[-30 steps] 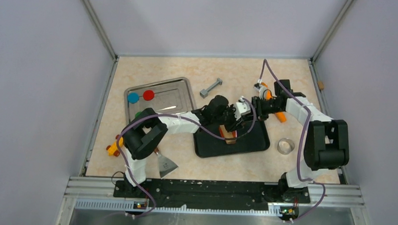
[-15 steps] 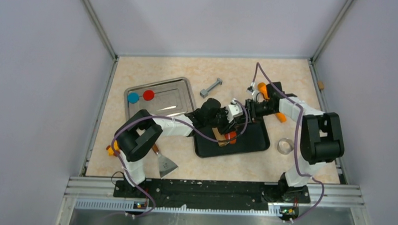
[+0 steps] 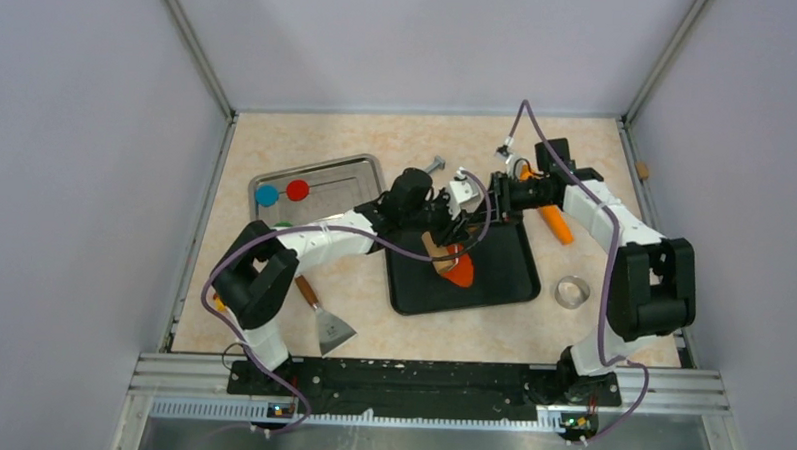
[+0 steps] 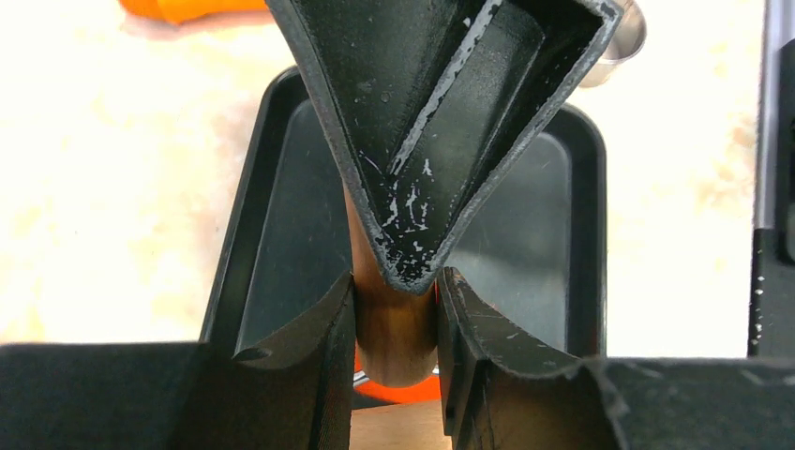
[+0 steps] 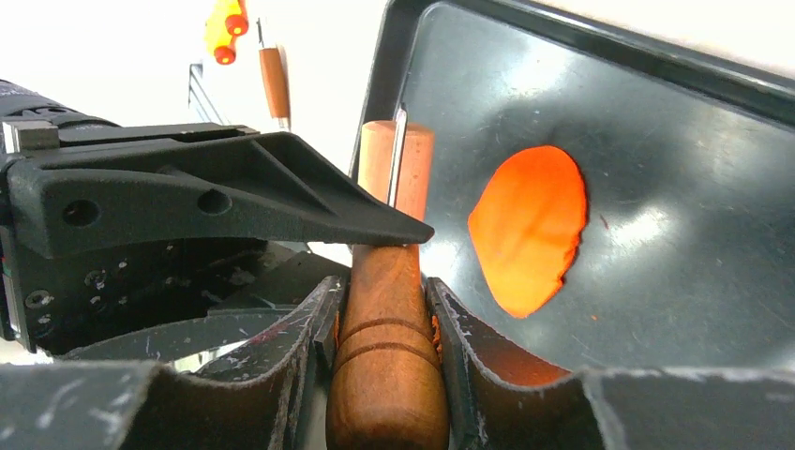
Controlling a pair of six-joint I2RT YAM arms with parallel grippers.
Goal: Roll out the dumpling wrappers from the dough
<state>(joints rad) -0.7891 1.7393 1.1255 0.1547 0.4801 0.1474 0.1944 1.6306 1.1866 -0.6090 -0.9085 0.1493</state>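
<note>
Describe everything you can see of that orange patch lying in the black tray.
The orange-red clay dough is a thin, smooth oval sheet, pressed flat on the floor of the black rectangular tray. Its outline is mostly rounded, with a small ragged notch on one edge. It lies below the wooden rolling pin; the pin is held up clear of it.

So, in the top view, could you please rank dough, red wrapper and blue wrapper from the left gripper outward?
1. Dough, on the black tray, right by the left gripper.
2. Red wrapper, far left.
3. Blue wrapper, farthest left.
</note>
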